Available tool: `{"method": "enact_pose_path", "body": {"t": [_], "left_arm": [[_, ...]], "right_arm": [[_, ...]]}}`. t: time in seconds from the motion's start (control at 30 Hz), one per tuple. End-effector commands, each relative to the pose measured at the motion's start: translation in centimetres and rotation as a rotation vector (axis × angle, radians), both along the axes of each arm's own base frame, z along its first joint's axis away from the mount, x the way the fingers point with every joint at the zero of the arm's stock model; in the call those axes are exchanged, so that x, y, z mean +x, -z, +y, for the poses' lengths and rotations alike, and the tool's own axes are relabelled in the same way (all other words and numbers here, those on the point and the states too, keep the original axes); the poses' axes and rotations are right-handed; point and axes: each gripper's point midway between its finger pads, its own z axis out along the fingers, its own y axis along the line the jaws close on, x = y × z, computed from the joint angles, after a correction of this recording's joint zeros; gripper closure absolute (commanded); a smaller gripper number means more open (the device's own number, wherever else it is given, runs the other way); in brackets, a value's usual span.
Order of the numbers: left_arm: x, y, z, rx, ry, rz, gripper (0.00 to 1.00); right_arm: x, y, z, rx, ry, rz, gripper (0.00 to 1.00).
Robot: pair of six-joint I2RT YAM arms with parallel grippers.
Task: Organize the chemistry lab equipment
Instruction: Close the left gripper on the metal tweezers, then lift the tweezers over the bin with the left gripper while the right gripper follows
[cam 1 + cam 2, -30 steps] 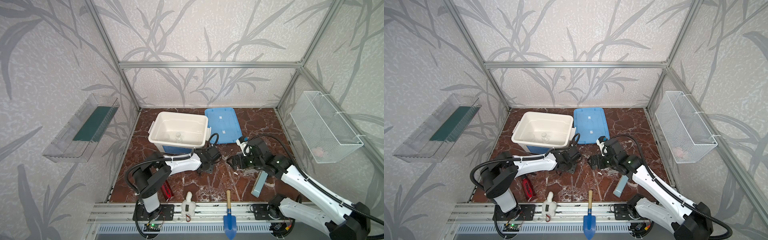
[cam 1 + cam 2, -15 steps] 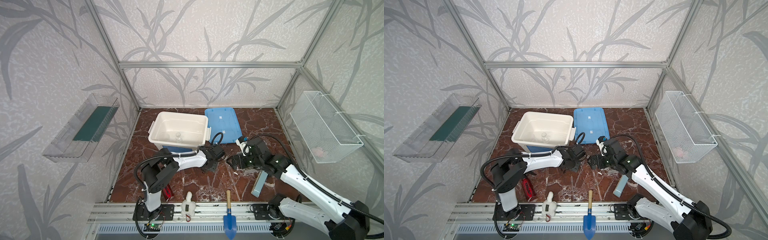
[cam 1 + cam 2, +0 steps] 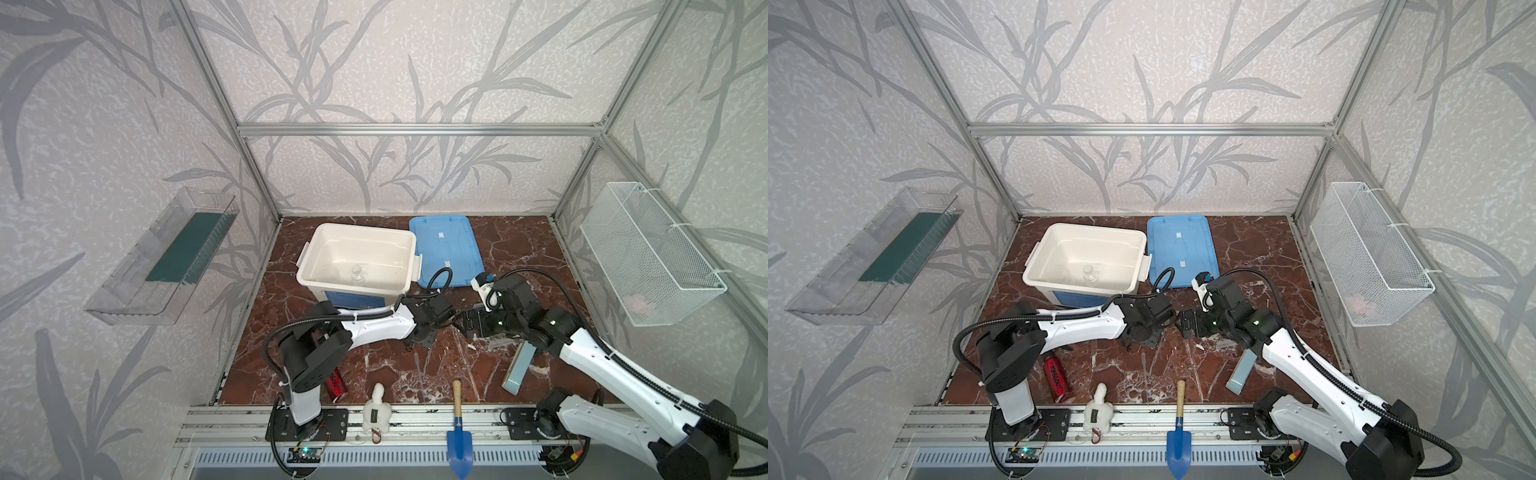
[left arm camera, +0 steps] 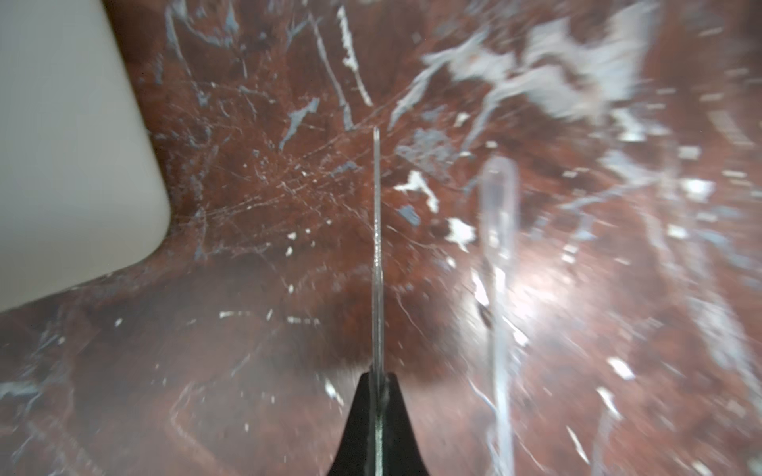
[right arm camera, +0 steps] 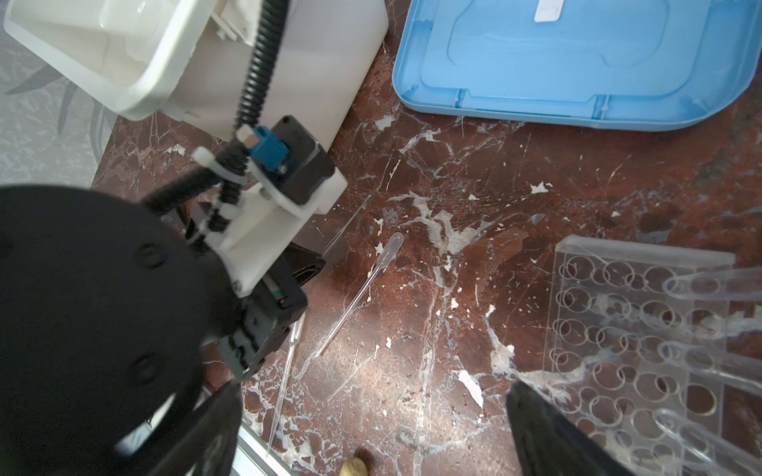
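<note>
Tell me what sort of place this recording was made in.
Probably a purpose-built robot test cell, not a working lab: an aluminium frame with leaf-patterned wall panels boxes in a marble-look tabletop, and the left arm and right arm are mounted on a front rail. A clear tube rack is one prop.
</note>
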Motion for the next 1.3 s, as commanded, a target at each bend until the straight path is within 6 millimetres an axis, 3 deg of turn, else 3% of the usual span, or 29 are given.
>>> {"method": "enact_pose_path", "body": {"t": [0.0, 0.2, 0.33, 0.47, 0.57, 0.67, 0.8, 1.0, 1.13, 1.27], "left_arm": [[-0.3, -4.2, 0.5, -0.042, -0.015, -0.071, 1.0], [-1.1, -9.7, 1.6, -0.127, 0.0, -0.134, 1.0], [-0.7, -14.7, 3.4, -0.171, -0.035, -0.226, 1.0], [1.1, -22.5, 7.1, -0.154, -0.098, -0.374, 1.0], [2.9, -25.0, 8.7, -0.216, -0.147, -0.37, 1.0], [5.1, -25.5, 9.8, -0.236, -0.192, -0.361, 1.0], [8.7, -24.0, 9.9, -0.298, -0.234, -0.296, 1.0], [12.9, -20.2, 8.7, -0.362, -0.27, -0.239, 1.0], [14.5, -17.1, 9.3, -0.332, -0.314, -0.207, 1.0], [15.5, -14.0, 8.1, -0.364, -0.293, -0.147, 1.0]], "right_arm": [[0.7, -1.6, -0.3, 0.013, 0.022, -0.067, 0.02], [1.1, -4.8, -1.3, 0.049, 0.066, -0.19, 0.03], [1.0, -7.5, -0.4, 0.11, 0.007, -0.27, 0.03], [1.5, -9.0, 0.8, 0.14, -0.029, -0.29, 0.03], [2.6, -10.3, 2.3, 0.164, -0.053, -0.293, 0.03], [3.8, -12.2, 4.6, 0.188, -0.093, -0.304, 0.03], [6.1, -13.7, 8.0, 0.192, -0.109, -0.297, 0.02], [10.4, -11.1, 11.6, 0.191, -0.051, -0.181, 0.06], [11.9, -10.4, 12.4, 0.2, -0.039, -0.179, 0.08], [13.0, -10.1, 12.9, 0.253, -0.042, -0.161, 0.12]]}}
